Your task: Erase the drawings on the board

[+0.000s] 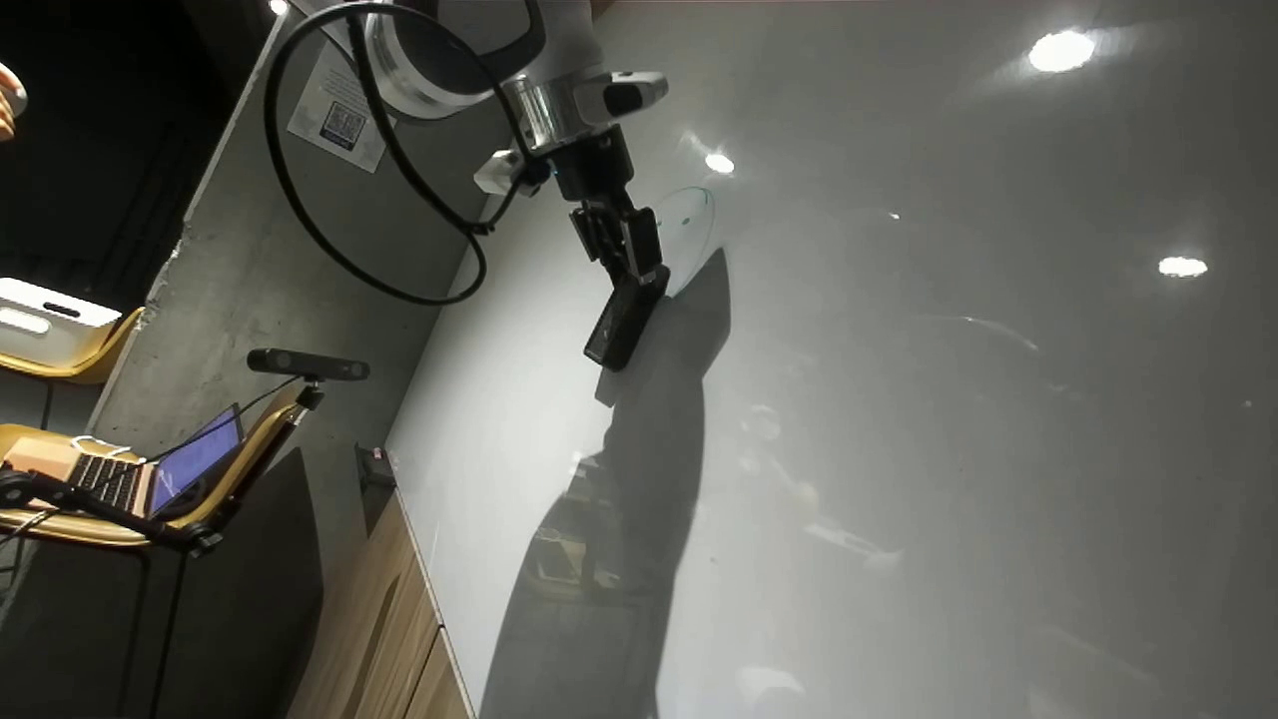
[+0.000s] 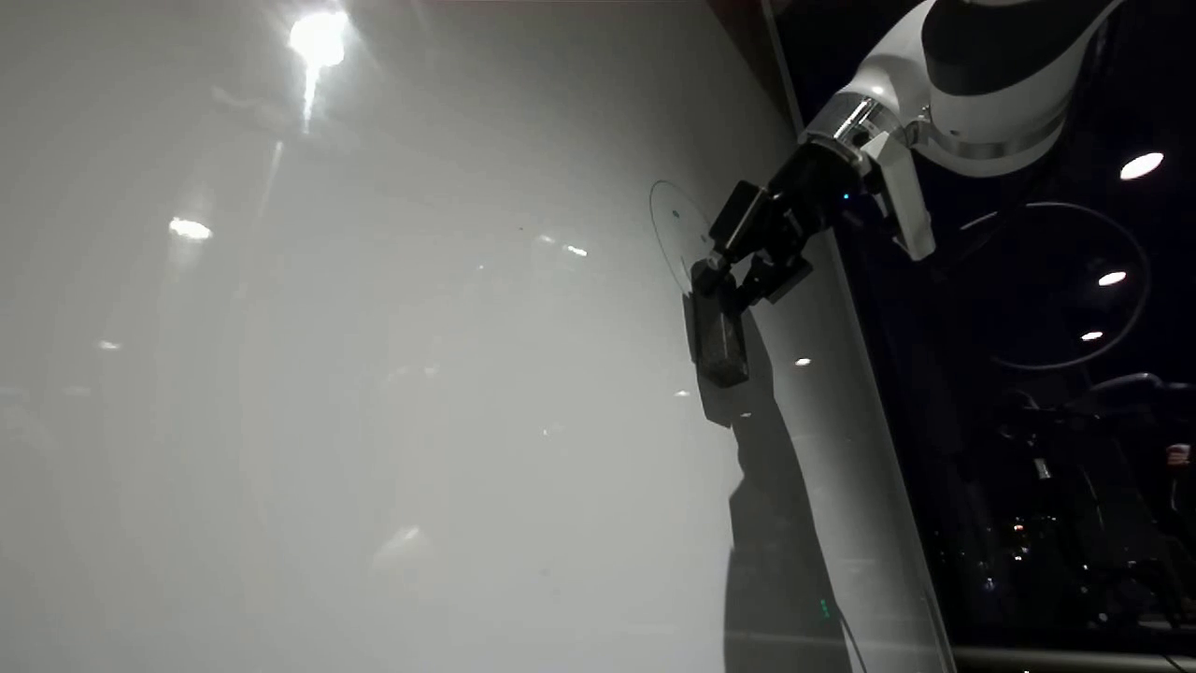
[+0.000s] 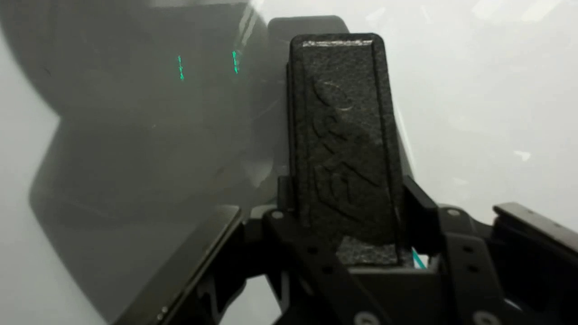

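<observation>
The board (image 1: 899,449) is a large glossy white surface that fills much of both exterior views. On it the drawings (image 1: 686,221) show as a thin teal oval with small dots inside, also seen in an exterior view (image 2: 676,214). My gripper (image 3: 352,203) is shut on a black block-shaped eraser (image 3: 343,135), one finger along each long side. The eraser (image 1: 621,325) points away from the oval, its gripped end overlapping the lower part of the outline. Whether its face touches the board I cannot tell. A teal line shows beside my right finger in the wrist view.
A dark arm shadow (image 1: 639,499) and bright light reflections lie across the board. Wood panelling (image 1: 379,619) meets the board's edge, beside a grey wall (image 1: 260,250) with a paper sign. A cable loop (image 1: 275,150) hangs off the arm. A laptop (image 1: 200,454) rests on a chair.
</observation>
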`<state>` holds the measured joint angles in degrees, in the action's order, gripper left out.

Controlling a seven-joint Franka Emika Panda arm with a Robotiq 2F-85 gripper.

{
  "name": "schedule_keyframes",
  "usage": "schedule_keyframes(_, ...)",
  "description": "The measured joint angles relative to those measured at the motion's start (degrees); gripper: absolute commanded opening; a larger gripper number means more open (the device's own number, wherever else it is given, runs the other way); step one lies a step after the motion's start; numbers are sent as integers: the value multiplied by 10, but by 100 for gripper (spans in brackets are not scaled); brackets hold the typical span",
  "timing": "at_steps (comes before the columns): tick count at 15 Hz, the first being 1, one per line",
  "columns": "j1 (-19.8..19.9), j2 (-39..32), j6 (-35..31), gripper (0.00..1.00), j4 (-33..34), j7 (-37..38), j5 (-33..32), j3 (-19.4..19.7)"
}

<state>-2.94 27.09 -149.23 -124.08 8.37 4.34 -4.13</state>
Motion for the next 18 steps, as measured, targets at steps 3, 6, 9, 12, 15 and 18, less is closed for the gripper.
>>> schedule_keyframes(3, 1, 0, -1, 32, 0, 5, -3, -1)
schedule_keyframes(6, 3, 0, -1, 32, 0, 9, -5, -3)
schedule_keyframes(9, 6, 0, -1, 32, 0, 13, -7, -6)
schedule_keyframes(12, 27, 0, 50, 32, 64, 13, -17, -5)
schedule_keyframes(15, 42, -12, 97, 32, 155, 9, -21, 8)
schedule_keyframes(18, 45, -35, 142, 32, 243, 1, -21, 26)
